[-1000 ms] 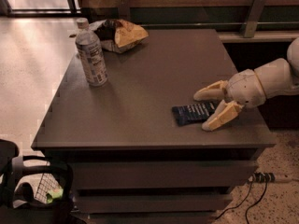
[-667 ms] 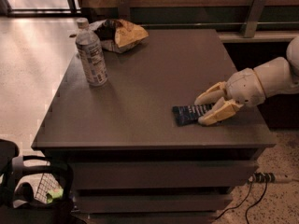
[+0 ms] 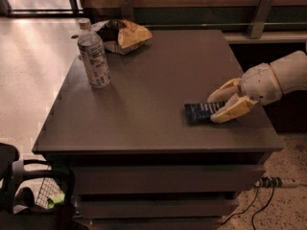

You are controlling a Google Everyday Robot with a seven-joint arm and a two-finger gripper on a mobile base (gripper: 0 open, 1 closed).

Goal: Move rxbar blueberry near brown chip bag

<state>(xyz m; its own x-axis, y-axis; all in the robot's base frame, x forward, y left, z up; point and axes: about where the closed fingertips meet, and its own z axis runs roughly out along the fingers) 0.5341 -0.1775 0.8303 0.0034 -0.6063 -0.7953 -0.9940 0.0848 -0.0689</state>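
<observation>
Since the earlier frames the tool has been narrowed: its two prongs, wide apart a second ago, are now drawn in on the right end of the bar. The bar itself has shifted a little to the right and back. It is just coming up off the worktop, near the front right edge.

Tool state: clamped on the bar, one prong at the far long edge, one at the near edge; the gap matches the bar's width. Contact is judged from that fit, not seen directly. The arm is reached in from the right, low over the surface.

The bag is seen at the back left of the worktop, crumpled, well apart from the bar. A bottle is stood upright just in front of the bag, near the left edge.

Step in hand: grasp, judged nearly or fully done. The bar has only just begun to be lifted; transport is not yet begun, so most of the task is left.

Next move, as judged: the bar is to be raised clear of the surface, carried diagonally to the back left, and set down beside the bag. The bottle is to be avoided on the way, so a drop spot to the right of the bag is preferred. A slip of the thin wrapper is the main risk.
</observation>
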